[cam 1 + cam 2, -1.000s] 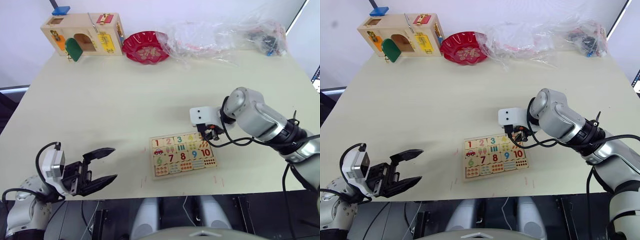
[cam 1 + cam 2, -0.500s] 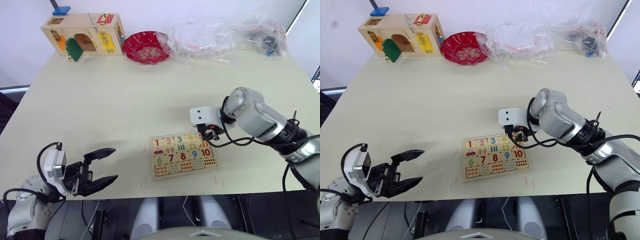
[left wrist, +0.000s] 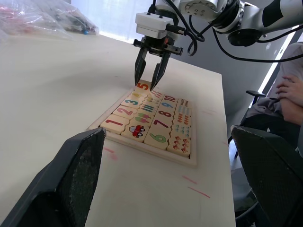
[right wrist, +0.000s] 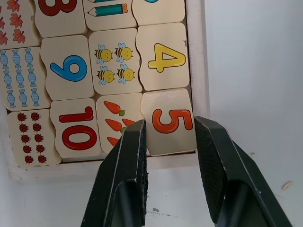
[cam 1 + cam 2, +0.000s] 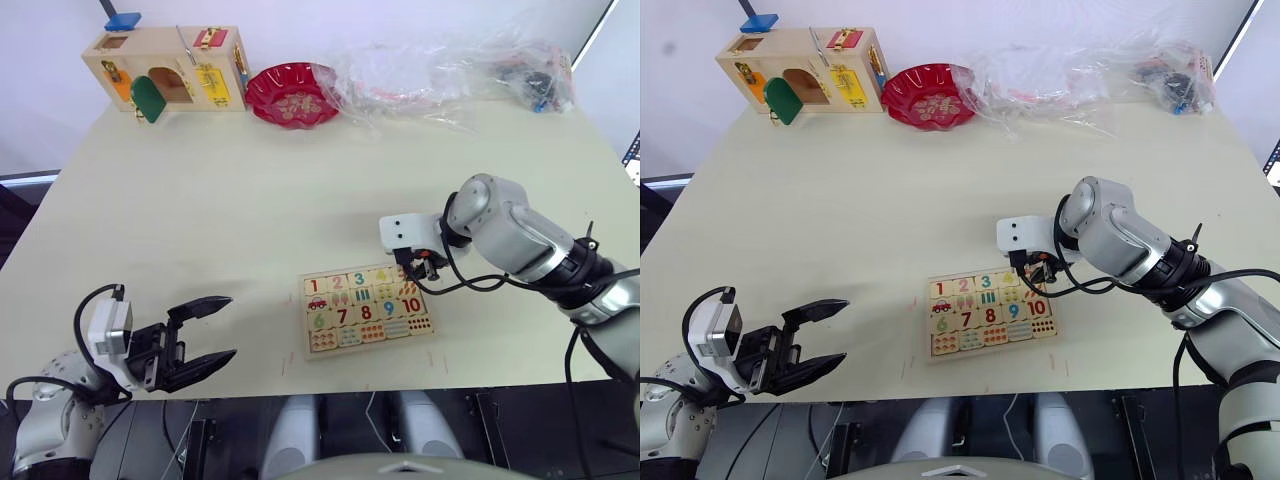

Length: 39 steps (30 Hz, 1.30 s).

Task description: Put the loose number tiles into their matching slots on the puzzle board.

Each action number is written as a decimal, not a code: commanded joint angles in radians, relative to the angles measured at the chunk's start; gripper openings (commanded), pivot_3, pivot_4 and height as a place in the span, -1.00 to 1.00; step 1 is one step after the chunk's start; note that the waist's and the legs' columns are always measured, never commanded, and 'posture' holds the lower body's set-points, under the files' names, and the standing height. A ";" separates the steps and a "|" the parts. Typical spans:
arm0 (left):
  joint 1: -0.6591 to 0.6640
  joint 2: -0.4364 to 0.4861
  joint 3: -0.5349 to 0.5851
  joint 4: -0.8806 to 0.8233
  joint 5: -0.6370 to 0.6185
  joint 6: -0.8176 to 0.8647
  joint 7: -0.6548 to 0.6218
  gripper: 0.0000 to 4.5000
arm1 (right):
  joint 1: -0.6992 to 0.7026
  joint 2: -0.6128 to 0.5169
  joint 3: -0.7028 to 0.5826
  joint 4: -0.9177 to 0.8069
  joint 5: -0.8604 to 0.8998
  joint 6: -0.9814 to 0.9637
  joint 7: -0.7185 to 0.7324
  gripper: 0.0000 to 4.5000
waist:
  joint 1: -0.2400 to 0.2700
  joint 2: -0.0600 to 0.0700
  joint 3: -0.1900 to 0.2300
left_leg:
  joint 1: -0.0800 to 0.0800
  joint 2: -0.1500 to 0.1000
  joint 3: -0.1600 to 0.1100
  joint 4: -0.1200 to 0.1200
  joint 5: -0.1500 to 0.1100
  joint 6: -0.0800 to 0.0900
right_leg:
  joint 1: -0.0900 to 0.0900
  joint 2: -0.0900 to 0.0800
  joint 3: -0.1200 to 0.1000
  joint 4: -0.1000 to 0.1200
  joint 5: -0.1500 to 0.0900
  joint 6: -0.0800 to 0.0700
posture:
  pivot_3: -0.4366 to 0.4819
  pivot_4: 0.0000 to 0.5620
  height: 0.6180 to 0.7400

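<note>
Puzzle board [image 5: 367, 311]: tile 5 [image 4: 172, 121] seated, far corner slot; right gripper [image 4: 169, 137] part-open astride it, releasing; left gripper [image 5: 208, 336] wide open, empty, idle well apart

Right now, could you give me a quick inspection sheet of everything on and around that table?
Surface: pale table, faint red marks near the board.
Job's things: puzzle board, every visible slot filled; 5 tile in the corner slot.
Clutter: wooden latch box, red dish, plastic bags along the far edge.
Grippers: left gripper open, empty, above the table just inside its near edge; right gripper open, straddling the 5 tile.
Cables: black cable along the right arm.
Surroundings: a seated person's hand.
</note>
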 commanded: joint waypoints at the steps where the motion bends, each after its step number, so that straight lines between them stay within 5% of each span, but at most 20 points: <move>1: -0.002 -0.001 0.024 -0.015 -0.002 -0.016 -0.024 1.00 | 0.003 -0.004 -0.008 0.000 -0.009 -0.007 0.005 -0.60 | 0.000 0.000 0.000 | 0.000 0.000 0.000 0.000 0.000 0.000 | 0.000 0.000 0.000 0.000 0.000 0.000 | -0.05 -0.47 1.00; 2: -0.003 -0.001 0.024 -0.015 -0.002 -0.016 -0.024 1.00 | 0.003 -0.004 -0.009 0.000 -0.009 -0.008 0.005 -0.13 | 0.000 0.000 0.000 | 0.000 0.000 0.000 0.000 0.000 0.000 | 0.000 0.000 0.000 0.000 0.000 0.000 | -0.05 -0.47 1.00; 6: -0.005 -0.001 0.024 -0.014 0.001 -0.015 -0.024 1.00 | 0.005 -0.004 -0.013 0.003 -0.012 -0.011 0.005 0.64 | 0.000 0.000 0.000 | 0.000 0.000 0.000 0.000 0.000 0.000 | 0.000 0.000 0.000 0.000 0.000 0.000 | -0.05 -0.47 1.00; 7: -0.005 -0.001 0.024 -0.014 0.002 -0.016 -0.024 1.00 | 0.005 -0.004 -0.016 0.008 -0.014 -0.015 0.002 0.96 | 0.000 0.000 0.000 | 0.000 0.000 0.000 0.000 0.000 0.000 | 0.000 0.000 0.000 0.000 0.000 0.000 | -0.05 -0.47 1.00; 13: -0.004 -0.002 0.023 -0.018 0.006 -0.012 -0.021 1.00 | 0.015 -0.018 -0.088 0.005 0.030 -0.008 0.002 0.99 | 0.000 0.000 0.000 | 0.000 0.000 0.000 0.000 0.000 0.000 | 0.000 0.000 0.000 0.000 0.000 0.000 | -0.05 -0.47 1.00; 21: -0.001 -0.006 0.029 -0.021 0.007 -0.013 -0.016 1.00 | 0.146 -0.012 -0.431 -0.038 0.284 0.018 -0.040 0.99 | 0.002 0.000 0.000 | 0.000 0.000 -0.001 0.000 0.000 0.000 | 0.001 0.000 -0.001 0.000 0.000 0.000 | -0.05 -0.47 1.00; 26: -0.007 -0.007 0.026 -0.021 0.008 -0.011 -0.014 1.00 | 0.221 0.018 -0.510 -0.013 0.338 0.014 -0.105 0.44 | 0.001 0.000 0.000 | 0.001 0.000 -0.001 0.000 0.000 0.000 | 0.002 0.000 -0.001 0.000 0.000 0.000 | -0.05 -0.47 1.00; 33: -0.032 -0.004 0.018 -0.008 0.014 -0.008 -0.018 1.00 | 0.260 0.029 -0.478 0.046 0.318 -0.057 -0.175 -0.94 | 0.001 0.000 0.000 | 0.001 0.000 0.000 0.000 0.000 0.000 | 0.002 0.000 0.000 0.000 0.000 0.000 | -0.05 -0.47 1.00; 39: -0.036 -0.006 0.016 -0.014 0.016 -0.007 -0.015 1.00 | 0.255 0.033 -0.447 0.090 0.298 -0.095 -0.183 -0.98 | 0.000 -0.001 0.000 | 0.001 0.000 0.000 0.000 0.000 0.000 | 0.001 0.001 0.000 0.000 0.000 0.000 | -0.05 -0.47 1.00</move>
